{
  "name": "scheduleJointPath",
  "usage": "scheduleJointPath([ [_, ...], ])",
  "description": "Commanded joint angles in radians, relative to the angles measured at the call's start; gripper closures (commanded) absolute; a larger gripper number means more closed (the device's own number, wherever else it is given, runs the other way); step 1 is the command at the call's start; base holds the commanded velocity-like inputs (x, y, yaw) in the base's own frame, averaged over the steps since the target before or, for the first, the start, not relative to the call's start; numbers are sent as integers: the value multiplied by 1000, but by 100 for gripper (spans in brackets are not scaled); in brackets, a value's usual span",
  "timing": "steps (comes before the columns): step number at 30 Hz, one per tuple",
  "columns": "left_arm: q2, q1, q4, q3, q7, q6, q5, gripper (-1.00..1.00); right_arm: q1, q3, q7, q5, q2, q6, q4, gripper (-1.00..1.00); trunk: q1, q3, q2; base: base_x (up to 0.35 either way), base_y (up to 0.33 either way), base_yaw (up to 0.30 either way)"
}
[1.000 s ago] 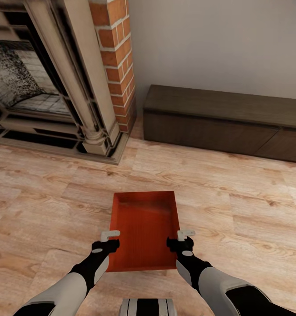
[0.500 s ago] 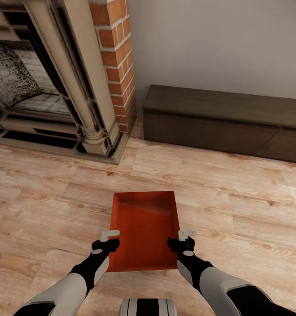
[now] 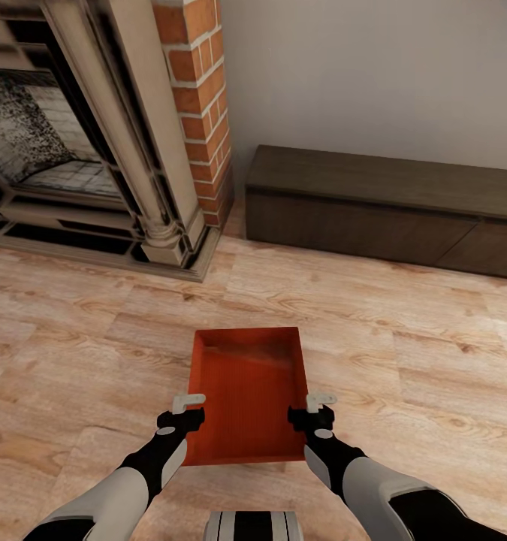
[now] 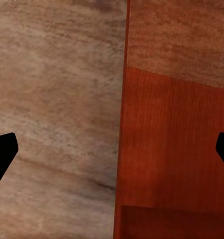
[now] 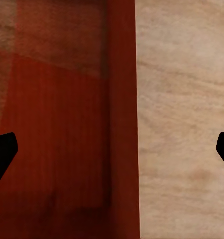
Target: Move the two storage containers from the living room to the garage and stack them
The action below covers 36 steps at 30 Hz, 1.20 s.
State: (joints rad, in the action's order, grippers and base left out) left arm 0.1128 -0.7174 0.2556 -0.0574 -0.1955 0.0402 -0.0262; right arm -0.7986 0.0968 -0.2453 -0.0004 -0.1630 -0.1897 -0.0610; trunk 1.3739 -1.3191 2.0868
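Observation:
One orange-red storage container (image 3: 247,391) lies open side up on the light wood-plank floor of the living room, just in front of me. My left gripper (image 3: 187,412) is at its left long wall and my right gripper (image 3: 313,409) at its right long wall. In the left wrist view the left gripper (image 4: 112,154) is open, its black fingertips (image 4: 2,154) wide apart astride the container's wall (image 4: 176,149). The right gripper (image 5: 112,152) is open in the same way over the opposite wall (image 5: 119,124). The garage is out of view.
A red brick chimney (image 3: 200,98) over an ornate fireplace (image 3: 65,150) stands at the far left. A long dark low bench (image 3: 381,207) runs along the pale wall at the far right. Bare plank floor (image 3: 403,361) surrounds the container.
The right gripper has edged very slightly outward, to the right. The container, the left gripper and the camera have stayed put.

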Motion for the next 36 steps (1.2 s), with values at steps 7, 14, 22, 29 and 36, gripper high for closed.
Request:
scheduleJointPath([
  [7,1,-1,-1,-6,-1,5,-2,-100,-1,8,-6,-1,2,1,1,-100,0,0,0,0,0,0],
  [14,1,0,-1,-6,-1,6,-2,-100,-1,7,-6,-1,5,0,1,-100,23,-19,42,0,0,0],
  [22,1,-1,-1,-6,-1,6,-2,-100,-1,7,-6,-1,5,0,1,-100,54,-44,98,0,0,0],
  [29,1,-1,0,-6,-1,7,-2,-100,-1,8,-6,-1,6,0,1,-100,65,-54,119,0,0,0],
  [36,1,-1,1,-6,-1,7,-1,-100,-1,8,-6,0,6,0,1,-100,65,-54,119,0,0,0],
])
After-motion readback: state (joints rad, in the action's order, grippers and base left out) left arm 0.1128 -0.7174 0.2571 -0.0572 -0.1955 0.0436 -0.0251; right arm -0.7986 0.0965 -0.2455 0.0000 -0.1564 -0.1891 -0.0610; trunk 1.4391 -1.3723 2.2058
